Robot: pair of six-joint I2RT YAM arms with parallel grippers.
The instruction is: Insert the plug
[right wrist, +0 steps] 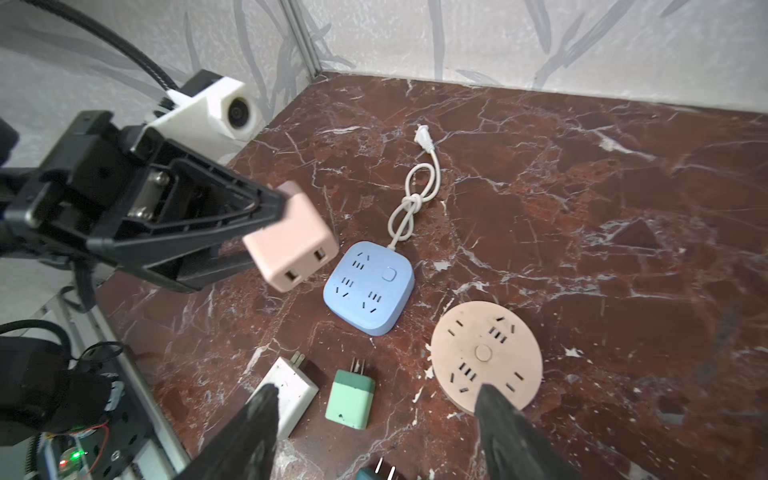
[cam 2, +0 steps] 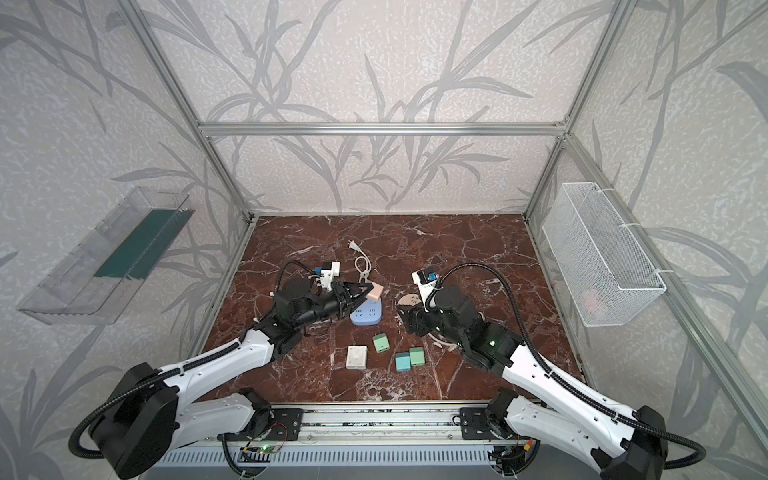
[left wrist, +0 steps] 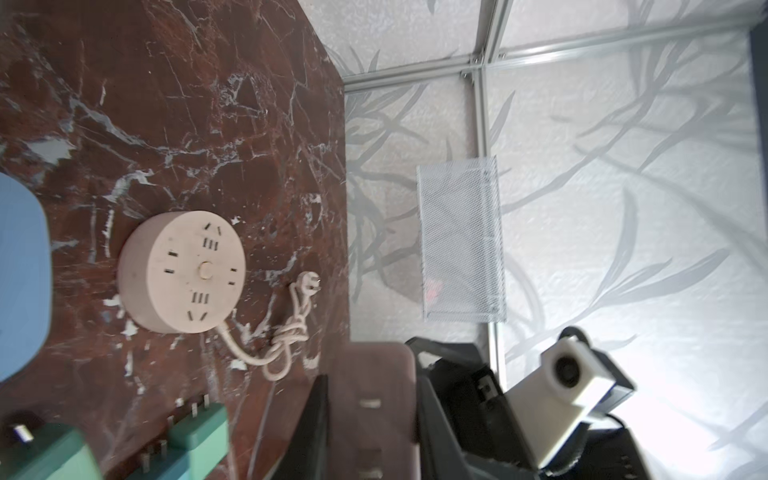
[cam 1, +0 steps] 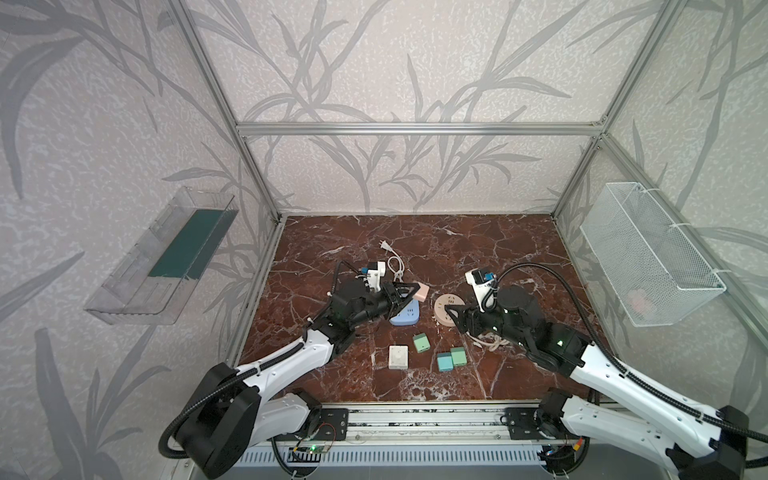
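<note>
Nearest us, our right gripper [right wrist: 376,392] hangs open by the round socket [right wrist: 486,357]; our left gripper [right wrist: 272,203] clamps the pink plug [right wrist: 291,237], raised near the blue socket block [right wrist: 368,286] mid-table; the wire basket [cam 1: 648,257] holds a pink item [cam 1: 637,300]

Both top views look steeply down from high above the near edge of the table [cam 1: 498,249], far enough back to take in all of it and the walls [cam 1: 415,75]. The left wrist view sits low and close, facing across the round socket [left wrist: 181,272] toward the wire basket [left wrist: 461,239]. The right wrist view looks down at that same socket and the blue socket [right wrist: 369,286].
</note>
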